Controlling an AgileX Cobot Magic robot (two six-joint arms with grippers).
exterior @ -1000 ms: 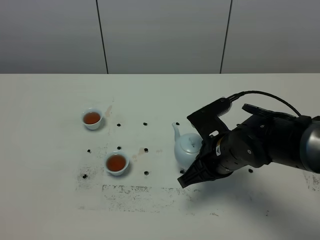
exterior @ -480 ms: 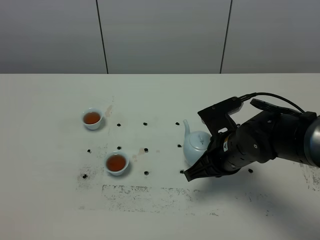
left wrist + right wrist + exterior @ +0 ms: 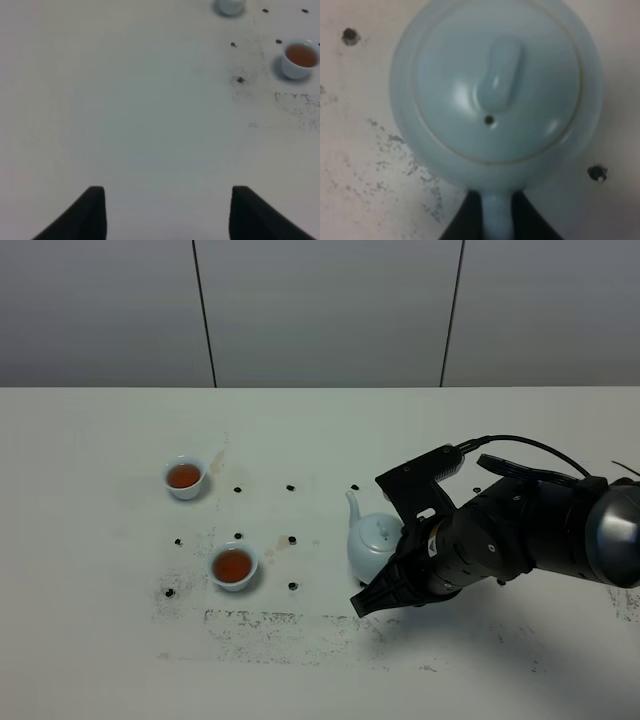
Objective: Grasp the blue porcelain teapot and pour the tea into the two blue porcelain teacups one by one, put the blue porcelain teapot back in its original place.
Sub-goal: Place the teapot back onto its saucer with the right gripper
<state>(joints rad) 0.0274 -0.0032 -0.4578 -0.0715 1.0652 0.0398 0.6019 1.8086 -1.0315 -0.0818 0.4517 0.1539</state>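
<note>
The blue porcelain teapot [image 3: 371,539] sits low at the table's middle right, lid on, spout pointing to the back left. My right gripper [image 3: 399,562] is shut on its loop handle. In the right wrist view the lid and knob [image 3: 499,75] fill the picture and the dark fingers [image 3: 465,220] clamp the handle. The two blue porcelain teacups, one at the back left [image 3: 184,477] and one nearer [image 3: 233,566], each hold reddish-brown tea. My left gripper [image 3: 167,215] is open over bare table; the nearer cup [image 3: 299,59] shows far off, the other cup [image 3: 229,6] at the frame's edge.
Small black dots [image 3: 291,539] mark the white table [image 3: 100,640] around the cups and teapot. A band of dark smudges [image 3: 280,625] runs along the front. The right arm's cable [image 3: 530,445] arches behind the teapot.
The right gripper carried the teapot a little right and back, then left and down again to about where it was a second ago. The cups have not moved.
</note>
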